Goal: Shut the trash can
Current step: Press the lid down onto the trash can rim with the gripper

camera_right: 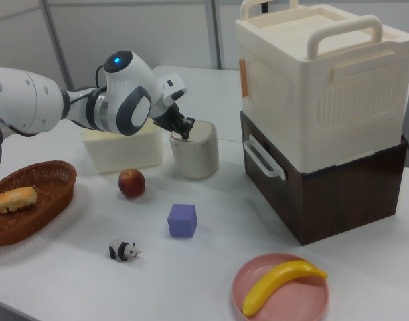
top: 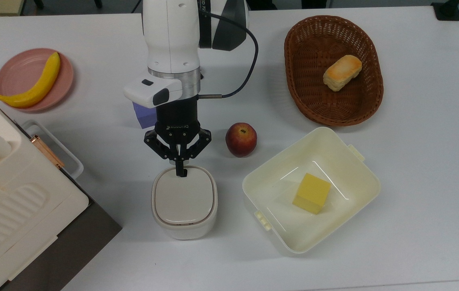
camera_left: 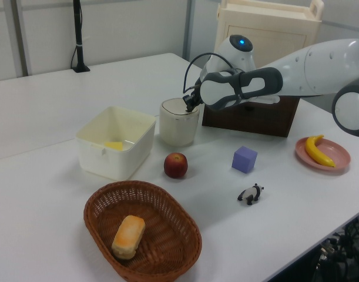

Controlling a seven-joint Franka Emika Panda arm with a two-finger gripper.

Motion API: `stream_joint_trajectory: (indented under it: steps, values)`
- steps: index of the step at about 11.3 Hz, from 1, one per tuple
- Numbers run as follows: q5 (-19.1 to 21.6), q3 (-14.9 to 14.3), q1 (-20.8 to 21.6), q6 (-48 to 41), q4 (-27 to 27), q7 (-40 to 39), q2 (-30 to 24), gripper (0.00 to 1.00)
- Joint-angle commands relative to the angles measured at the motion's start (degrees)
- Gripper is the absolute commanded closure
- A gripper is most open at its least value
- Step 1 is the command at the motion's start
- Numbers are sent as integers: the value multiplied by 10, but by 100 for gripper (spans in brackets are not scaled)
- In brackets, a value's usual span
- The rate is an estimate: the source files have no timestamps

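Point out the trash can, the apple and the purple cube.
trash can (top: 184, 200), top view, middle of its lid
apple (top: 241, 139), top view, its top
purple cube (camera_right: 183, 220), right view, its front face

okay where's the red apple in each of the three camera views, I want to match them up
Top view: apple at centre, just right of the claw.
Left view: apple at centre, below the trash can.
Right view: apple left of centre, lower left of the trash can.
Shared landmark: the trash can, always the apple's near neighbour, with the claw at its lid.
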Motion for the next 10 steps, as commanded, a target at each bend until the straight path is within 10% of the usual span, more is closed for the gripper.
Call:
stream_joint_trajectory:
  steps: [1,5,10]
  values:
    - [-7,4,-4,6,-25,-9,-2,100]
    - [-18,3,-4,9,-6,-9,21,100]
    - [-10,7,-1,0,-19,-2,-79,100]
